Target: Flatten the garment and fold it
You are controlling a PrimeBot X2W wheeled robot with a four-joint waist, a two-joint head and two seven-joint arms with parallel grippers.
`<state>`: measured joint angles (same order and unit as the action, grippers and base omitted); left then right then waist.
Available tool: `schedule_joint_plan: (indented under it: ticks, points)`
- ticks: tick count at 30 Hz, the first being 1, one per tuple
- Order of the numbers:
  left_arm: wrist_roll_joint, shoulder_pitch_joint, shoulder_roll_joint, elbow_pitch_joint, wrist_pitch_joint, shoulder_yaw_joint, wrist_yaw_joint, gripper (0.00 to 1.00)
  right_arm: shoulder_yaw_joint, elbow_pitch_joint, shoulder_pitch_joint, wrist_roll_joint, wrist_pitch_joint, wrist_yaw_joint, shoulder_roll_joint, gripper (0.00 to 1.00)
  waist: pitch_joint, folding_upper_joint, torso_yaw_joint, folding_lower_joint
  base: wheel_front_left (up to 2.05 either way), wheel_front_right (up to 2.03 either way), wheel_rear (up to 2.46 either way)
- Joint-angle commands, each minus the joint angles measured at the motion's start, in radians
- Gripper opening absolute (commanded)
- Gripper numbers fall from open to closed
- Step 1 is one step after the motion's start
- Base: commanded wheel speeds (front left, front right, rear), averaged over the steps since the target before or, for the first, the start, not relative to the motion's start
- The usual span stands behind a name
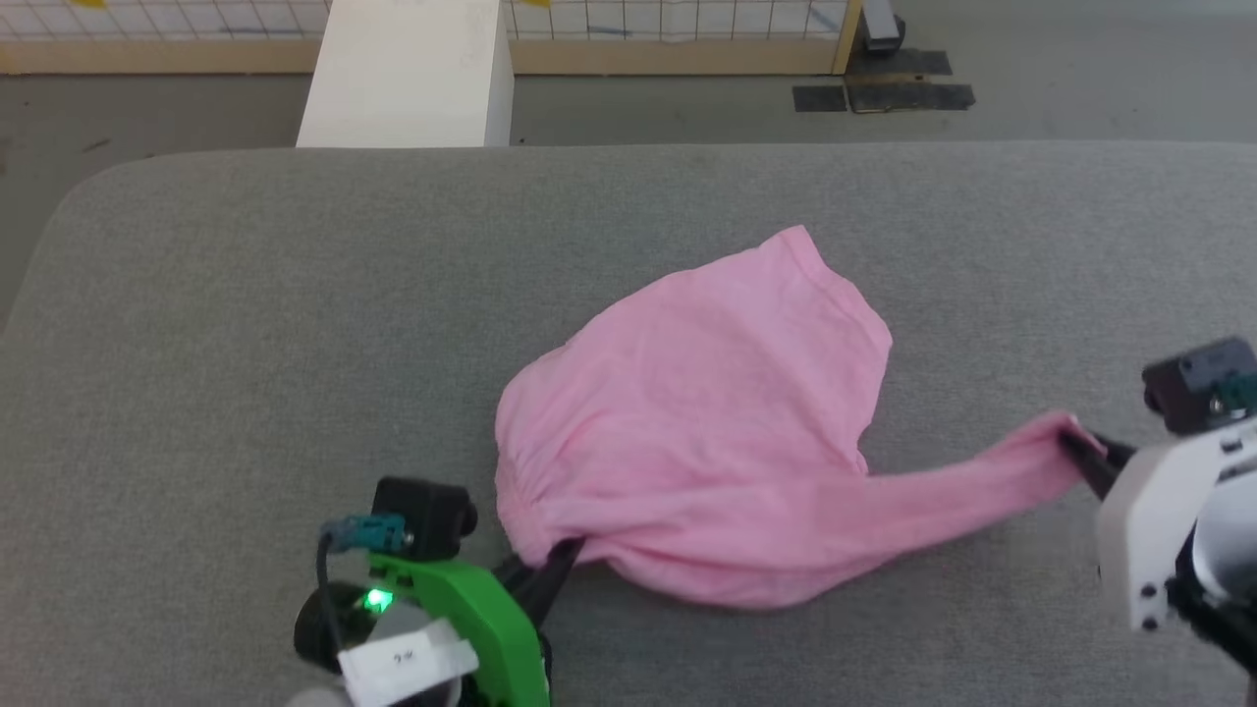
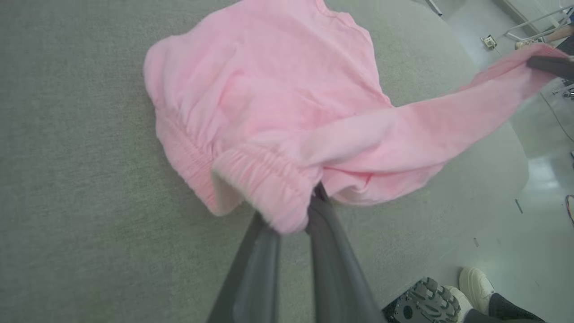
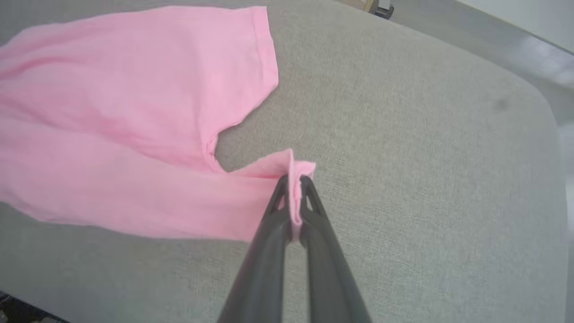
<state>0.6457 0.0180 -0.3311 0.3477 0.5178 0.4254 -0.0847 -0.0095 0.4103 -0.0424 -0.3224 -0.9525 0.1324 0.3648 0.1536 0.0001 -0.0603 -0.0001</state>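
1. Your left claw [image 1: 552, 568] is clamped on the gathered elastic edge of the garment [image 1: 707, 412].
2. Your right claw [image 1: 1080, 450] pinches the tip of a long strip of it.
3. The bulk rests on the grey surface [image 1: 245, 324] just beyond your left claw.

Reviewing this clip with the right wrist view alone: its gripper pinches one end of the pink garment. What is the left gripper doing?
Observer: The left gripper is shut on the garment at its gathered elastic edge, near the robot.
Operator: How does the cloth lie between the two?
Observer: In the head view, a narrow band stretches toward the right gripper; the rest lies bunched on the grey table.
Operator: Anyone near the table?
Observer: The left wrist view shows a person's white shoe on the floor beside it.
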Motion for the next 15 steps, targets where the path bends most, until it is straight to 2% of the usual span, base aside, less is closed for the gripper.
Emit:
schedule_joint_plan:
  ticks: [1,8,15]
  points:
    - [-0.015,-0.049,0.018,-0.026,-0.016,-0.005,0.006,0.0,0.014,-0.035,-0.068,-0.006,0.02,-0.002,0.007,0.0,0.04,-0.0001,0.036,0.0001,0.0,0.0,0.0]
    - [-0.038,-0.224,0.116,-0.194,-0.101,-0.036,-0.021,0.0,0.099,-0.299,-0.383,-0.004,0.139,-0.002,0.036,0.0,0.134,-0.0001,0.11,0.0001,0.0,0.0,0.0]
    - [-0.058,-0.307,0.167,-0.3,-0.163,-0.042,-0.034,0.0,0.184,-0.557,-0.609,-0.002,0.252,-0.002,0.041,0.0,0.218,-0.0001,0.175,0.0001,0.0,0.0,0.0]
